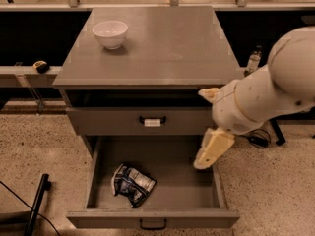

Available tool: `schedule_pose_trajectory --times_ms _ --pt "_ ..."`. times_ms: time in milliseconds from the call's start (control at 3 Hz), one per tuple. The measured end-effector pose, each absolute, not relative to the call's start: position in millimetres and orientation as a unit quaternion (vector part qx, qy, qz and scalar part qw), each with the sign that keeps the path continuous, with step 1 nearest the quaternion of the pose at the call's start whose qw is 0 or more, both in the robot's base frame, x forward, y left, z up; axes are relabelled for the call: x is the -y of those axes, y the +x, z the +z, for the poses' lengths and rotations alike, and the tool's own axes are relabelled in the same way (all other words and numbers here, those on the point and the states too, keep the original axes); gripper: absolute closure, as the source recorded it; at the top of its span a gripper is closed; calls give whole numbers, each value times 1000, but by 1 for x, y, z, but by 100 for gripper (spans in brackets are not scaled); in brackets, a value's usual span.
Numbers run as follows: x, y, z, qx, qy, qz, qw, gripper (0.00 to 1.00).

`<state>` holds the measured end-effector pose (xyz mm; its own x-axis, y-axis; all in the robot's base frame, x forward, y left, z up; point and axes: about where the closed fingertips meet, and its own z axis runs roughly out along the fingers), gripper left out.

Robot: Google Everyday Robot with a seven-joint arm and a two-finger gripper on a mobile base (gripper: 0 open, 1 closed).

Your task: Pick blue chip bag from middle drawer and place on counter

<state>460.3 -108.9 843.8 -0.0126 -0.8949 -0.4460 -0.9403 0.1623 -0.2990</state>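
Nearest to me, the middle drawer is standing pulled out, a shallow grey box with a dark bar handle on its front. The blue chip bag is lying crumpled on the drawer floor toward the left, its dark foil creased and its panels white. My gripper, cream and smooth, is hanging over the drawer's right side, well apart from the bag and carrying nothing. It is open. So the pick and the placing are both waiting. Farther back, the flat grey counter is bearing a round white bowl.
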Motion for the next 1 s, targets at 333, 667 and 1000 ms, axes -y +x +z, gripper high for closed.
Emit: schedule_pose_trajectory --times_ms 333,667,1000 --pt "40 459 798 -677 -649 120 327 0" --pt "7 472 786 -643 -630 176 397 0" --pt "4 471 780 -619 -645 181 409 0"
